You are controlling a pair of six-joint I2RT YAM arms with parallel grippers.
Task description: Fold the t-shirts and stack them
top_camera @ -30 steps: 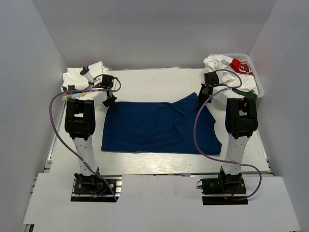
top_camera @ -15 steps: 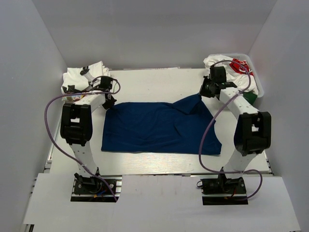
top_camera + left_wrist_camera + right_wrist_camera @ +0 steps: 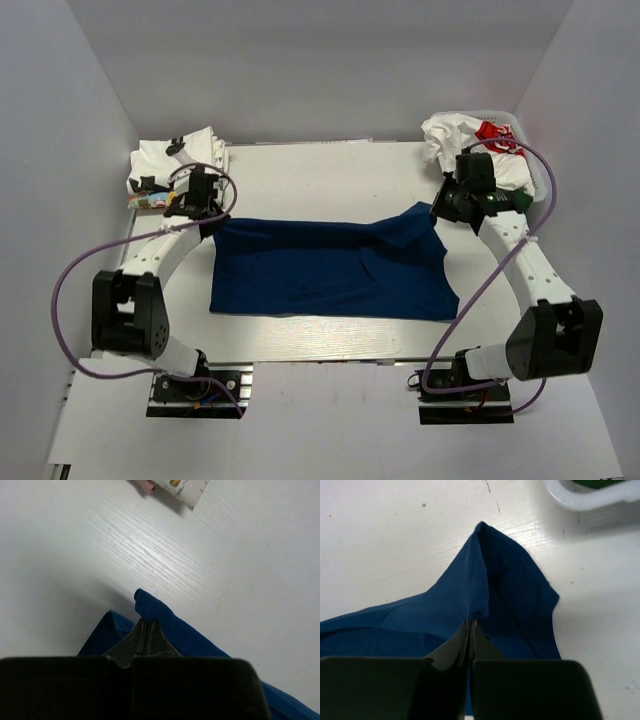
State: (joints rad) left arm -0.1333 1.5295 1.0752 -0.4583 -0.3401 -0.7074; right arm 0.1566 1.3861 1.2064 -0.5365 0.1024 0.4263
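Plain white walls (image 3: 320,70) enclose a pale wood-grain table (image 3: 320,180). The dark blue t-shirt (image 3: 330,270) lies spread across its middle. Beyond the shirt's far right corner sits a white basket (image 3: 585,499) heaped with white t-shirts (image 3: 455,135). Beyond its far left corner lies a folded white stack (image 3: 175,158). The left gripper (image 3: 147,626) pinches the shirt's far left corner, and the right gripper (image 3: 471,626) pinches its raised far right corner.

Clearance around both clamped jaws
Ahead of the left gripper (image 3: 146,628), bare table (image 3: 75,555) runs open to the folded shirts (image 3: 177,487). Ahead-right of the right gripper (image 3: 470,626), the basket (image 3: 585,499) rim blocks passage; ahead-left is open. The blue shirt (image 3: 485,590) bunches at both tips.
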